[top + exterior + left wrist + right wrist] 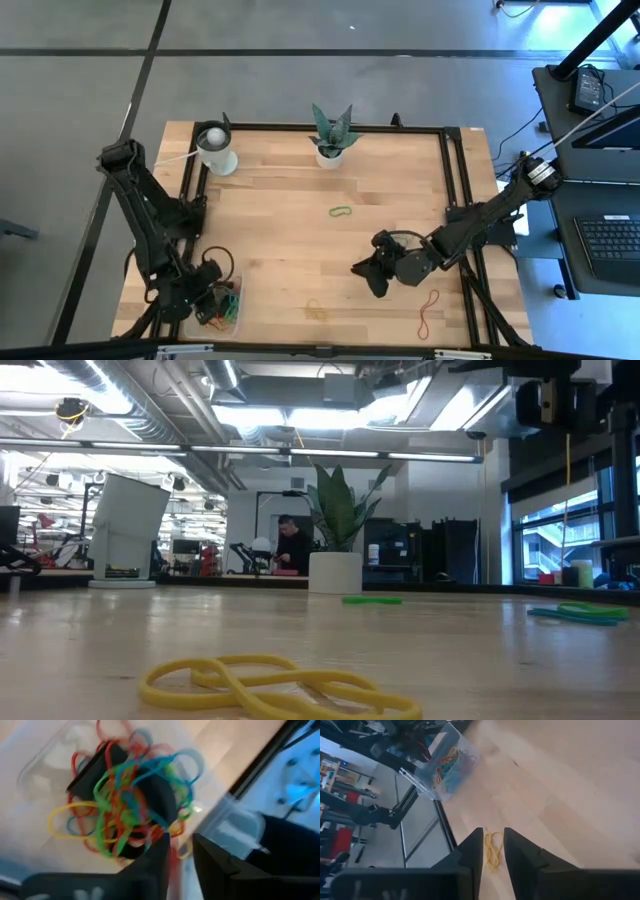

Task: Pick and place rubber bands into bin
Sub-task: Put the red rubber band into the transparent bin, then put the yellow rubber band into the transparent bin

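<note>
**Table** (290,250): pale wood top inside a black frame rail; the middle of the top is bare and open.

**Bin** (228,308): clear tub at the table's 7 o'clock corner, close to the front edge and left rail. It holds a tangle of rubber bands (125,805) in green, red, orange, yellow and blue, heaped over a dark block.

**Left gripper** (205,290): over the bin at 7 o'clock. In its wrist view the fingers (155,860) stand slightly parted just above the heap, with nothing clearly held between them.

**Right gripper** (375,272): just off centre toward 5 o'clock, well above bare wood. In its wrist view the jaws are parted by a narrow gap and nothing is pinched; they frame the yellow band (492,851) lying flat ahead.

**Loose bands:**
- yellow band, 6 o'clock, near the front edge, between bin and right gripper
- green band (342,211), just past centre toward 1 o'clock, apart from everything
- red band (428,310), 5 o'clock, beside the right rail.

**Other items:** white cup (216,150) at 11 o'clock and potted plant (330,135) at 12 o'clock, both along the far edge.
</note>
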You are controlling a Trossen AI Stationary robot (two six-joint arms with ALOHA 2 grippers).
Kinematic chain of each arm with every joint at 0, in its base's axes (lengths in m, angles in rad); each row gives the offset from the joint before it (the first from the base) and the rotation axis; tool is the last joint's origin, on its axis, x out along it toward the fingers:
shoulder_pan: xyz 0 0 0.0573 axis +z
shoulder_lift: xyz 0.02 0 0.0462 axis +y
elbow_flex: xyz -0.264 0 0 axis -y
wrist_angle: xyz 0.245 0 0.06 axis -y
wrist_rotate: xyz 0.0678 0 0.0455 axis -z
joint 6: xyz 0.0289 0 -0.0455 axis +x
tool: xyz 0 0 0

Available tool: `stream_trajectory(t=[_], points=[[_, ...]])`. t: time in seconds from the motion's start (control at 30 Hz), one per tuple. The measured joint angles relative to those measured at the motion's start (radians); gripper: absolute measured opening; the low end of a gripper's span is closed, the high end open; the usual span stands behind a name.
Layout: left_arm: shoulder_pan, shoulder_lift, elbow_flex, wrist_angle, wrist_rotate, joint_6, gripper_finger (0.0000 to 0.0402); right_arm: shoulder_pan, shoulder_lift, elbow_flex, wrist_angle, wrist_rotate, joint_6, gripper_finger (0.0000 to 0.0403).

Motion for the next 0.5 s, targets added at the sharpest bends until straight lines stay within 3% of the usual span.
stream_trajectory(t=[0.27,0.5], points=[[-0.004,0.053,-0.004,0.009,0.137,0.060,0.0167,0.000,0.065,0.000,0.021,-0.001,0.103,0.0054],[-0.003,0.015,-0.004,-0.040,0.102,0.033,0.0199,0.000,0.075,0.000,0.048,-0.001,0.119,0.0049]])
